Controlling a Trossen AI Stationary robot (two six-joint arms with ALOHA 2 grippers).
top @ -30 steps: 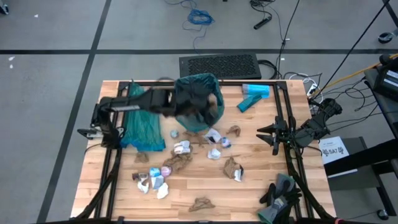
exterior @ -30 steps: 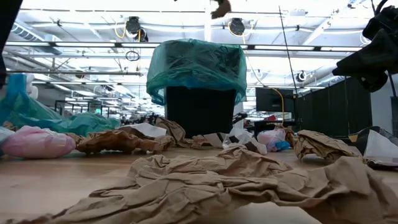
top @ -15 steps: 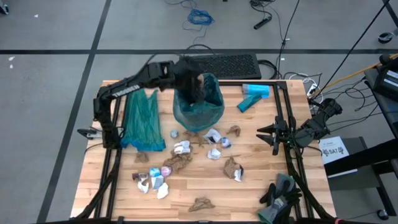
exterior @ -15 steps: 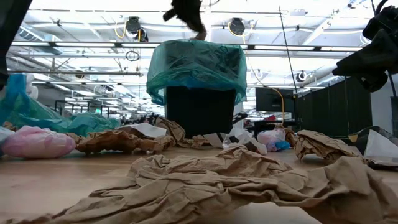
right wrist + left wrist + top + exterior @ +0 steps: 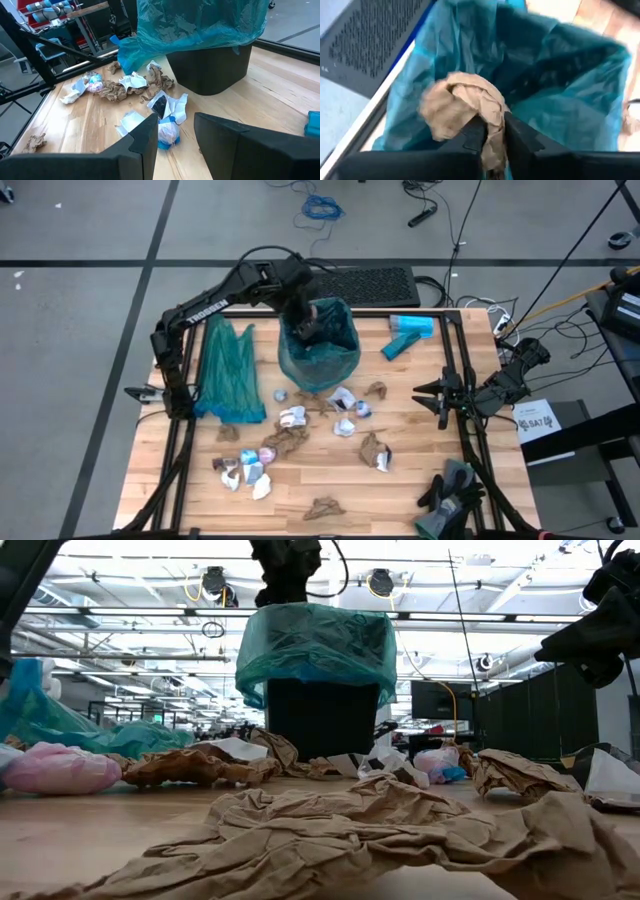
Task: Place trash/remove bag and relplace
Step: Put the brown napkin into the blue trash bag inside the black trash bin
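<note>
Left gripper (image 5: pixel 491 131) above the lined bin (image 5: pixel 320 350), pinching brown paper (image 5: pixel 462 102), ready to drop. Right gripper (image 5: pixel 174 131) parked aside, spread, empty.

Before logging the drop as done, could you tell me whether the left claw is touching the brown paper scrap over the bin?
Touching: the left wrist view shows the crumpled brown paper scrap between the left claw fingers, above the teal-lined bin.
</note>
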